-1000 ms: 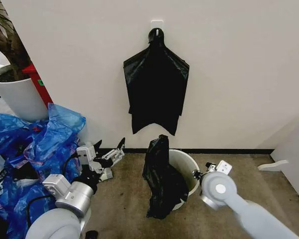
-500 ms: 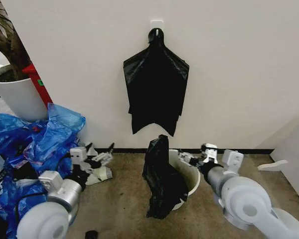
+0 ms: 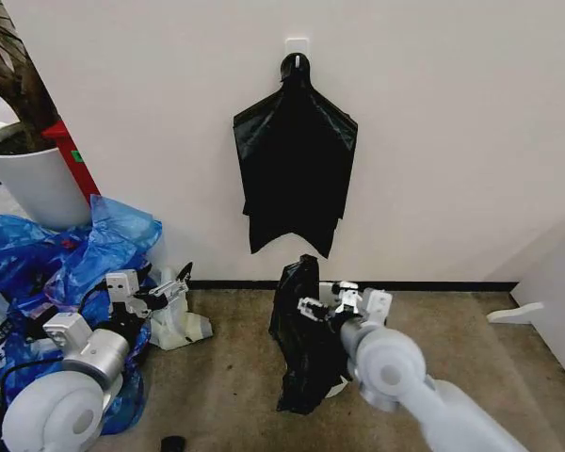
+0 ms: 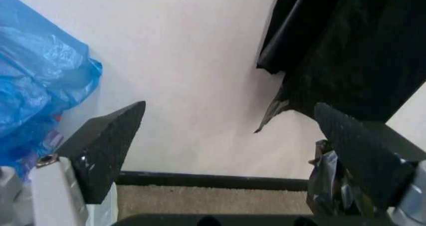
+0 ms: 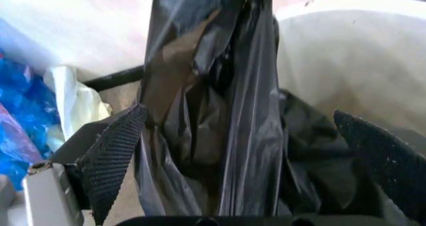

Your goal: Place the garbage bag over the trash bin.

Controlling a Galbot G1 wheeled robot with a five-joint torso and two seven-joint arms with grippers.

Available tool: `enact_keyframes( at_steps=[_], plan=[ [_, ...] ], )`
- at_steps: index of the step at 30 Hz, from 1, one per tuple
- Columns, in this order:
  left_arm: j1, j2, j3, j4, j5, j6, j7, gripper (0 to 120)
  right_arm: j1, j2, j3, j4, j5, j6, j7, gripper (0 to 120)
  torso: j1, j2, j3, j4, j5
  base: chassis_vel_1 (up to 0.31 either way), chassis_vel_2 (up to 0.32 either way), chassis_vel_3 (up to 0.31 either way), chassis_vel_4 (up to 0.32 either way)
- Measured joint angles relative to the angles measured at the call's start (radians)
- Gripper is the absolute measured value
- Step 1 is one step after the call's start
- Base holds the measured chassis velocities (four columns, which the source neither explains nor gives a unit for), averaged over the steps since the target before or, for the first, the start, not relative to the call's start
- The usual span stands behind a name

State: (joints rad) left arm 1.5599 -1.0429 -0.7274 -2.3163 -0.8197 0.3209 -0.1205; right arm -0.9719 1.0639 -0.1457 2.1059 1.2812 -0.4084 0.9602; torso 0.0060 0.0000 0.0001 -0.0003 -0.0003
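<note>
From the head view, the garbage bag stands on the floor as a tall crumpled column of glossy black film, draped over the near left side of the trash bin, whose cream wall barely peeks out below the right arm. The right gripper is at the bag's upper part, its fingers apart and nothing between them yet. The left gripper hangs well to the left, low over a white bag and beside the blue plastic bags, fingers spread and empty. A flat black bundle hangs from a hook on the wall above.

From the left wrist view, the two dark fingers are wide apart, framing bare wall and the baseboard; the black bundle hangs above and a scrap of the garbage bag shows by one finger.

From the right wrist view, the fingers straddle the garbage bag, which rises in folds between them without being pinched; the bin's pale inner wall lies behind it.

The film looks very light, limp and slippery, so it will probably sag and slide rather than keep a shape. A bunched fold near the top edge seems the best hold, pinched firmly, as a single layer could slip or tear.
</note>
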Motion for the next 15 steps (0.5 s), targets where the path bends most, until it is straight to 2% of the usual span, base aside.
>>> enact_keyframes(
  at_steps=[5,9,11,15],
  plan=[
    [0.002,0.001,-0.002,-0.006,-0.006,-0.002,0.0,100,-0.004,0.007,-0.024,-0.016,-0.016,0.005,0.005,96,0.0,0.0,0.0,-0.0001,0.0,0.0,0.0,0.0,0.0],
    [0.002,0.001,0.003,-0.01,-0.009,-0.01,-0.002,100,-0.009,0.016,-0.048,-0.043,-0.047,0.023,0.004,79,0.0,0.0,0.0,0.0,0.0,0.0,0.0,0.0,0.0],
    [0.002,0.002,0.003,-0.01,-0.01,-0.014,-0.005,100,-0.009,0.016,-0.052,-0.045,-0.05,0.026,0.004,75,0.0,0.0,0.0,-0.0001,0.0,0.0,0.0,0.0,0.0],
    [0.001,0.005,-0.002,-0.007,-0.018,-0.023,-0.014,100,-0.007,0.02,-0.064,-0.061,-0.057,0.037,0.003,57,0.0,0.0,0.0,-0.0001,0.0,0.0,0.0,0.0,0.0]
  ],
)
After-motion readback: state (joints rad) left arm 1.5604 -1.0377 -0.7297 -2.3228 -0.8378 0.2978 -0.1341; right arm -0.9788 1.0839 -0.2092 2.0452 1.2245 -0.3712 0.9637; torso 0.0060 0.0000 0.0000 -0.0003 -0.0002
